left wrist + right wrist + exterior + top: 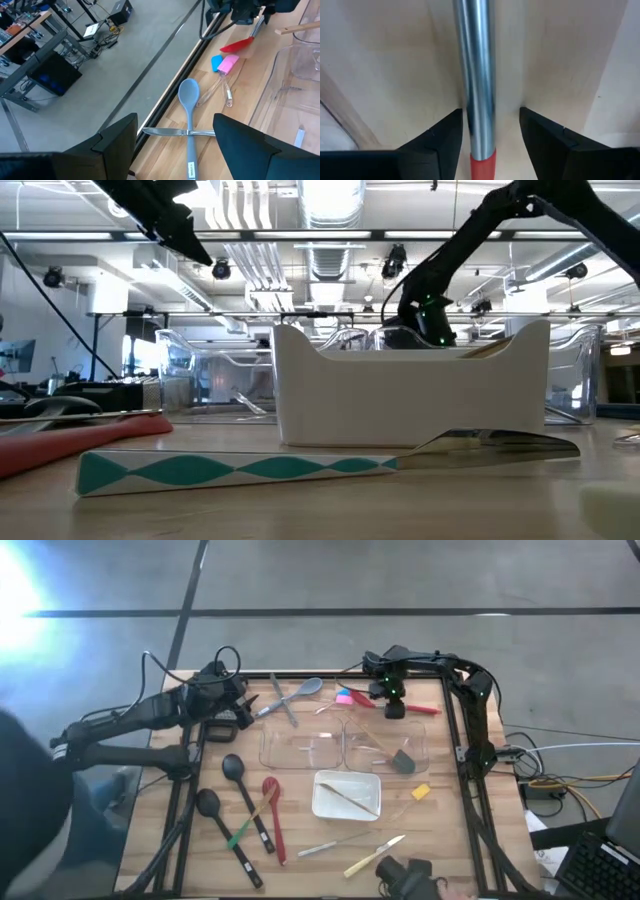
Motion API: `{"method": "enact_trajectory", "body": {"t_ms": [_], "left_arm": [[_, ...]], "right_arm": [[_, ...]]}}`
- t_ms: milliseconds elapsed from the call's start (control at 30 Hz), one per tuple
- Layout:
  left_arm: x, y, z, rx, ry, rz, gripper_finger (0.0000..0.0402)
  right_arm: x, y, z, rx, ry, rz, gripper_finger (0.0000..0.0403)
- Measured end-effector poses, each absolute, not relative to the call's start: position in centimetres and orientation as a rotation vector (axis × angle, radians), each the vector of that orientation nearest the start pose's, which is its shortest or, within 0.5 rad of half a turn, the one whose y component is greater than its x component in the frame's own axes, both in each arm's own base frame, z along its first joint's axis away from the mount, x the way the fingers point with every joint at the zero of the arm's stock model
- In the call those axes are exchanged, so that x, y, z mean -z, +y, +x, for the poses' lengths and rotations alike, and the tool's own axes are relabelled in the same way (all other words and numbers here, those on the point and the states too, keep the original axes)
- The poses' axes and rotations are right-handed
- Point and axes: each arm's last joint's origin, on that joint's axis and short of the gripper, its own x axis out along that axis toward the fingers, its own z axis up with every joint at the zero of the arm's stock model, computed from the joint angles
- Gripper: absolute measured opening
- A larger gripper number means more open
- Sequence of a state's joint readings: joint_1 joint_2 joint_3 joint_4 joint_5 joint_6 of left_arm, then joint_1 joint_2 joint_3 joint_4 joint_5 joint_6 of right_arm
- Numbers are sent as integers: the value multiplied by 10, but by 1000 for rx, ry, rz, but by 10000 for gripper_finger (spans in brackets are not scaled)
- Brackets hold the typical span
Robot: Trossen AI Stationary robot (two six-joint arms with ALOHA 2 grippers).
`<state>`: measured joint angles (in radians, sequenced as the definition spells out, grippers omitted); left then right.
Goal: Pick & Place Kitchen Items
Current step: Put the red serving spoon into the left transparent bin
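The left claw [238, 705] hangs wide open and empty at the table's [450, 840] far left edge, and its wrist view shows bare floor beyond that edge, with a smooth blue-grey spoon [189, 116] crossed by a slim steel knife [175, 132] lying on the wood between its fingers [117, 140]. To its right, the right claw [393, 705] sits low near the far edge behind two clear bins [345, 747]. Its wrist view alone shows dark fingers [440, 140] parted, flanking a shiny round metal handle [477, 75] with a red end; one seems to touch it.
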<state>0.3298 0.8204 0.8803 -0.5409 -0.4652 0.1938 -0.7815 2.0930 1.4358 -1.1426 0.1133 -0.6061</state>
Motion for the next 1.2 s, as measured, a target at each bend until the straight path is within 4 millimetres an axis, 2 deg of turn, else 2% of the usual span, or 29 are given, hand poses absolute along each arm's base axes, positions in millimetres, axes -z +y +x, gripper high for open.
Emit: {"method": "enact_trajectory", "body": {"t_ms": [167,333,367,533,700,867,1000,1200], "left_arm": [[-328,65,151,-733,567,217,266],[-328,65,151,-733,567,217,266],[-328,65,151,-734,566,216,266],[-328,65,151,-733,565,214,266],[-328,65,151,-734,565,214,266],[-328,65,151,-734,564,213,266],[-328,65,151,-734,563,212,266],[-328,66,151,-735,560,211,266]], "right_arm": [[-126,-255,250,92,1849,182,151],[-125,-256,248,72,1853,173,54],[-126,-256,248,68,1853,170,47],[-129,-258,249,49,1830,205,47],[-141,-258,250,53,1790,240,47],[-169,-254,250,34,1635,296,43],[-191,-250,247,54,1569,264,41],[-240,-240,237,119,1435,186,40]]}}
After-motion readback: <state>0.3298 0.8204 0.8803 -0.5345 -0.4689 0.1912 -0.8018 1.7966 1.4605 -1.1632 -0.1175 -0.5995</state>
